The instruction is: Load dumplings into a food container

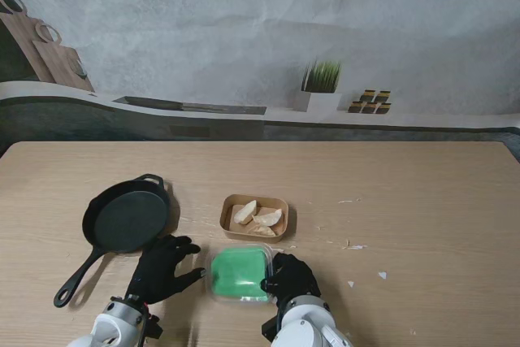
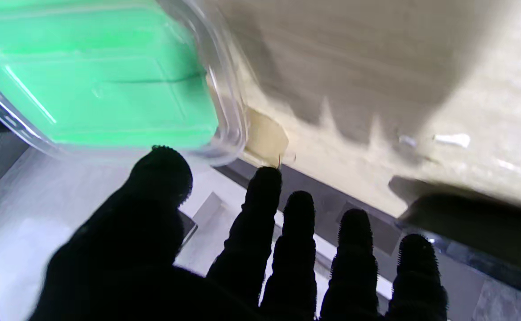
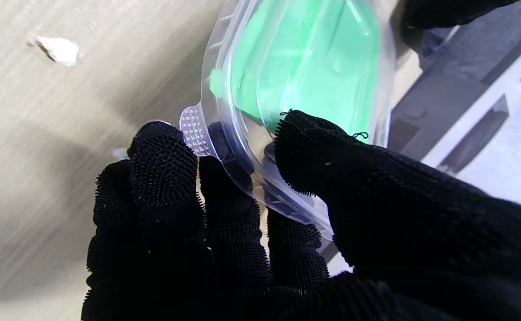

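- Clear plastic lid with a green middle is held up above the tabletop [image 1: 422, 201] near me, pinched at its rim by the right hand [image 1: 288, 275].
- One brown paper tray [image 1: 254, 217], just beyond it, holds three dumplings [image 1: 257, 218].
- One black skillet [image 1: 123, 222] lies left; the left hand [image 1: 165, 268] is spread, holding nothing.

The stand cam sat high above the shoulders, looking down over the whole table [image 1: 422, 201] toward the back wall. Both wrist cams looked along their fingers from close up, pictures flipped, and all three caught the green lid [image 1: 240, 274] [image 2: 95, 84] [image 3: 305, 67].
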Robot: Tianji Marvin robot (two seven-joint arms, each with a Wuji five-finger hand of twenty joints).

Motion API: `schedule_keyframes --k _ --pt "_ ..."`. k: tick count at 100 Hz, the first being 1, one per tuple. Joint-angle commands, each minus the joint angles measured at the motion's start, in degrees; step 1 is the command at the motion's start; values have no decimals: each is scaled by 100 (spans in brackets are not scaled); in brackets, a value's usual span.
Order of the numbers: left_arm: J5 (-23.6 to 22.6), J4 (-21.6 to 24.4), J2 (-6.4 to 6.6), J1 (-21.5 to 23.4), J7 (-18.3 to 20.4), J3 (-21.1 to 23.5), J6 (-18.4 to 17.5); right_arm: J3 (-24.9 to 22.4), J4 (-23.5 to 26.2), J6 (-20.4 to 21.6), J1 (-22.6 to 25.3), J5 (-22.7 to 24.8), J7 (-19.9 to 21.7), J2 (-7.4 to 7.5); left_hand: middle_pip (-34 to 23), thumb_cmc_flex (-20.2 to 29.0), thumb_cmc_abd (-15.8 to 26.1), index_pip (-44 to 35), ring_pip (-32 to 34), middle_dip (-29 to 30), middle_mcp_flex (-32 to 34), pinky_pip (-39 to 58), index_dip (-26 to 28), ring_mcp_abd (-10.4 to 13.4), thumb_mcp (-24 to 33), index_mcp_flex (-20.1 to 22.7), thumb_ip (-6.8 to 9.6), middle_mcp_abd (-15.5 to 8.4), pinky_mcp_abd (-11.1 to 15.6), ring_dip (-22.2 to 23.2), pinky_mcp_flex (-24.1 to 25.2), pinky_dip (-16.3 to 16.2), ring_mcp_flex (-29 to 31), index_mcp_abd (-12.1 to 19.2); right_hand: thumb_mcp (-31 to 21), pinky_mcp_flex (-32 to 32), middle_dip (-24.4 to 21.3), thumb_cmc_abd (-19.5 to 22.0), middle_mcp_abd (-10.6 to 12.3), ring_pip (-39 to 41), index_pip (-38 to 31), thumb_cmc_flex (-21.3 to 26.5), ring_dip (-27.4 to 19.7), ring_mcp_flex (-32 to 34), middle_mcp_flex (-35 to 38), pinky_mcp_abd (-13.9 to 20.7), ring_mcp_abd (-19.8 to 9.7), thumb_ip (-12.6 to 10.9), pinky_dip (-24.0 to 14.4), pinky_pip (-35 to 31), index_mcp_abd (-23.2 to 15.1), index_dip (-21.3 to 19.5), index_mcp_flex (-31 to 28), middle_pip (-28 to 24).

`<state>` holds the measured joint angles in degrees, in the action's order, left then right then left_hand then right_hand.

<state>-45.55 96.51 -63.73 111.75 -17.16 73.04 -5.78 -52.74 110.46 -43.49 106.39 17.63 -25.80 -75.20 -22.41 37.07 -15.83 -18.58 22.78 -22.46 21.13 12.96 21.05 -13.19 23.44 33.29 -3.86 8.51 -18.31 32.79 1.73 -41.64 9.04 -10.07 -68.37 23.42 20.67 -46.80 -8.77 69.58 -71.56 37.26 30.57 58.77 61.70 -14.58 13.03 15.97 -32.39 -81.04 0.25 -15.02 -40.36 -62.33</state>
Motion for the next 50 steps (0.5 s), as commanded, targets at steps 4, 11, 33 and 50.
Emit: schedule_keyframes --k 4,11,33,50 --pt "134 199 -83 0 -57 58 38 -59 93 80 40 -142 -12 -48 102 -28 331 -46 -144 96 -303 -155 -87 146 -304 -774 205 87 -28 -91 -14 -139 -306 120 -385 79 167 156 -55 158 -105 479 -45 290 316 -89 230 1 -1 -343 -407 -197 -212 -192" --pt "153 248 -127 -23 -259 90 66 -113 141 123 41 -280 -45 -68 80 7 405 -175 -176 91 -326 -143 -159 151 -453 -993 226 95 -27 -104 -9 -153 -314 29 -403 62 243 168 -80 225 -88 502 -25 265 291 -94 259 9 -6 -350 -420 -241 -211 -209" --pt "320 329 -206 -39 -461 131 336 -262 362 382 67 -578 -86 -58 -133 46 393 -275 129 -76 20 -95 -317 -12 -569 -704 244 241 -114 138 -94 -199 -61 -333 -446 -70 414 212 -82 327 -83 562 22 119 175 -41 269 16 -22 -349 -516 -415 -157 -243" --pt "1134 386 -228 -12 126 90 724 -367 613 717 182 -784 -74 -1 -143 -110 -42 135 263 -272 84 -31 -614 -184 -545 -855 256 498 -128 334 -169 -283 37 -641 -499 -120 488 198 -73 383 -73 585 60 64 143 -26 280 21 -39 -352 -582 -529 -155 -271"
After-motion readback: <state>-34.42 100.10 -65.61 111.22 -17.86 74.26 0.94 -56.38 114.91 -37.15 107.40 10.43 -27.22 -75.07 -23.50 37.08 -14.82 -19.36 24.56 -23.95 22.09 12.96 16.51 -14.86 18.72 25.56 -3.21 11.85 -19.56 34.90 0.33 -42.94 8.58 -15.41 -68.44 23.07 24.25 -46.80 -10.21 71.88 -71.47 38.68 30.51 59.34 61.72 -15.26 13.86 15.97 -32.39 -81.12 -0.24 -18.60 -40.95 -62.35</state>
